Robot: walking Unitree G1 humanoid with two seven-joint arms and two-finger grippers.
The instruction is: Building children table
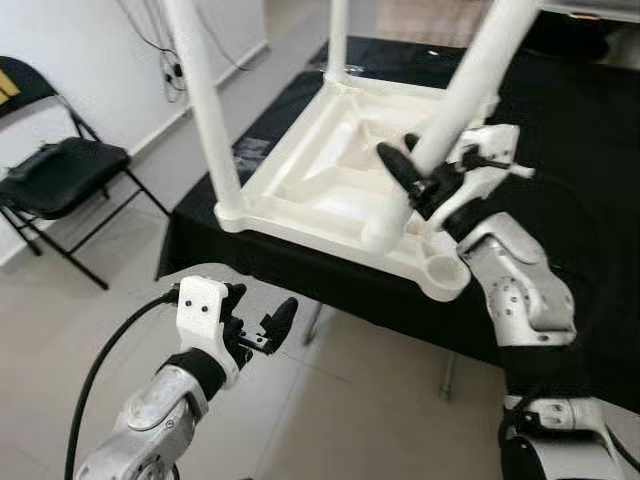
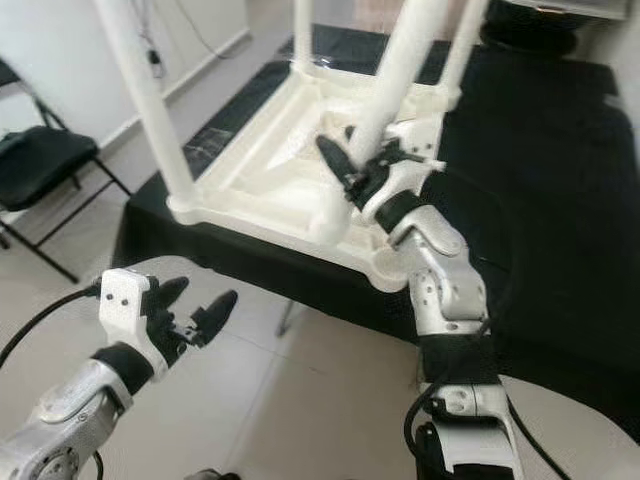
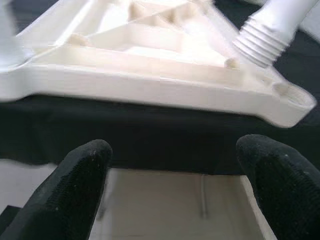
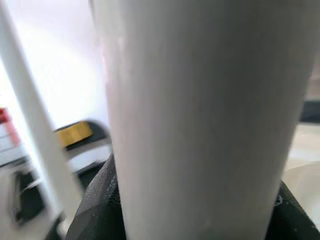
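Left gripper (image 1: 262, 330) open below tabletop (image 1: 330, 190), right gripper (image 1: 420, 165) clamping leg (image 1: 470, 85), top cropped

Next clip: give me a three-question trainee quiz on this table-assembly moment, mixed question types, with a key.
1. True or false: the right gripper is shut on a white table leg.
2. The left gripper is: A) gripping the tabletop, B) open, below the edge of the black-covered table, C) holding a leg.
3. Which corner socket of the upturned white tabletop has no leg screwed in?

Key: 1 true. 2 B. 3 The near right corner socket.
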